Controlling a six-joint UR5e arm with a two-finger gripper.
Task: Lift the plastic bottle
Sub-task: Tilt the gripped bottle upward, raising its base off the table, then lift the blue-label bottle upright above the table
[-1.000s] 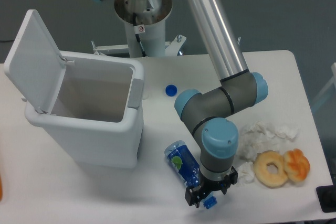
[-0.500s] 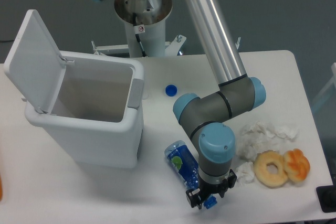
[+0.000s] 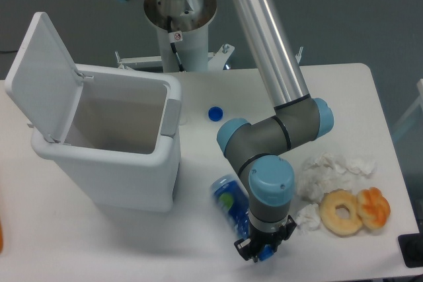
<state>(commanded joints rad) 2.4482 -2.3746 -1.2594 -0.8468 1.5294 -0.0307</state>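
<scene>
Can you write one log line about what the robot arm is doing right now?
phase: grasping | gripper: at cap end of plastic bottle, closure unclear | bottle: lying on table | bin: lid open

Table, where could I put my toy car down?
Bare table: the far right corner, and the front strip below the white bin. Crowded by the claw and plastic bottle, and around the donuts and tissues.

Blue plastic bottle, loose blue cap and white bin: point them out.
Blue plastic bottle (image 3: pixel 228 201): fixed camera, labelled body.
Loose blue cap (image 3: pixel 214 113): fixed camera, top face.
White bin (image 3: pixel 157 176): fixed camera, front wall.
</scene>
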